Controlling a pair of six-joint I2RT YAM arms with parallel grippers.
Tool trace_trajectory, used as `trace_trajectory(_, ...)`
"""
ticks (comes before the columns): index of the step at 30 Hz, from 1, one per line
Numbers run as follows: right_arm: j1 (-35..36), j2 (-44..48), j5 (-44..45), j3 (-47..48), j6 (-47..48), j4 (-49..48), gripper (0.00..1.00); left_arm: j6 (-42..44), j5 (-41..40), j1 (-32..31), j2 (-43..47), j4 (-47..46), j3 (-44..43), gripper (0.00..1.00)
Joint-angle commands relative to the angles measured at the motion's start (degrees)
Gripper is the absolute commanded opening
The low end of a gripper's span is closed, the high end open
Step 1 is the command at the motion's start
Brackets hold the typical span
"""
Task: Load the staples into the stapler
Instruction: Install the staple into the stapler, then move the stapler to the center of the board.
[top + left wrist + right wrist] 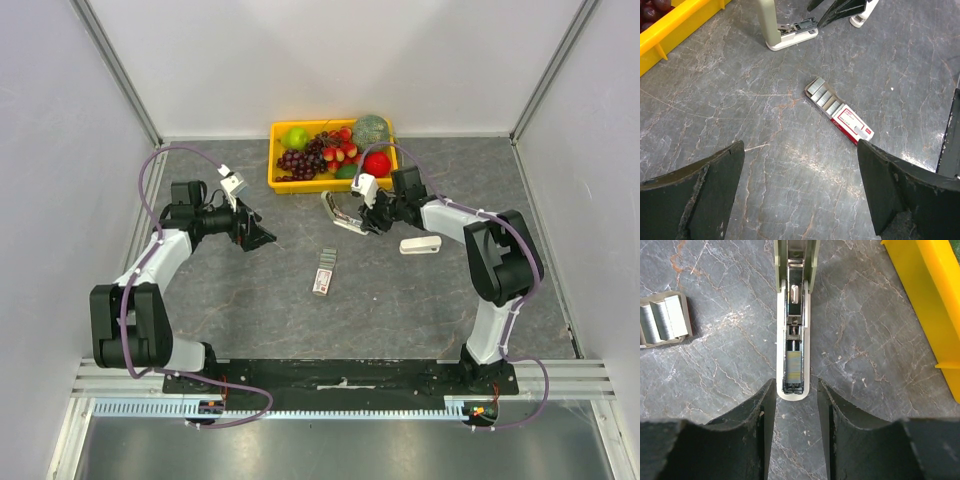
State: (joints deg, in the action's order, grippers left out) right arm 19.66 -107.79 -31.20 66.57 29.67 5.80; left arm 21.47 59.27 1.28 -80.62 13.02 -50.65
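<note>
The staples box (323,272), red and white, lies flat on the table's middle; in the left wrist view (839,111) its tray is slid out, showing silvery strips. The pale green stapler (340,214) lies opened near the bin, its metal magazine bare (794,340) with a short silvery strip in the channel. My right gripper (796,385) is open, its fingertips (767,395) flanking the stapler's near end, the left tip at its edge, the right a little apart. My left gripper (800,145) is wide open and empty, to the left of the box.
A yellow bin (280,184) of toy fruit stands at the back, close behind the stapler, and shows at the right of the right wrist view (935,300). A second, white stapler (420,245) lies closed under the right arm. The box's open end (665,320) is in front of the stapler.
</note>
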Motion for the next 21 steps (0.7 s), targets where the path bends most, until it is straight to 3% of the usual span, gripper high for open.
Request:
trace_trajectory(1,1.0,-0.5,-0.4,2.2,-0.5,-1.0,0.46,-2.0,2.3,0.0,-0.9,-2.9,0.4,1.00)
trace_trajectory(10,2.7,-2.7,3.2,5.0,-0.2,1.2,0.44,-3.1,2.3,-0.4,-2.0,-4.7,0.4,1.00)
trace_trajectory(15,3.3,-4.4,4.5,7.6,1.0,5.1,0.34,-3.5,2.6,-0.4,-2.2,-6.0,0.1,1.00)
trace_trajectory(21,3.6,-5.1,5.1,8.2,3.1,7.9,0.31,-3.8,4.2,-0.5,-3.3,-6.9,-1.4,0.99)
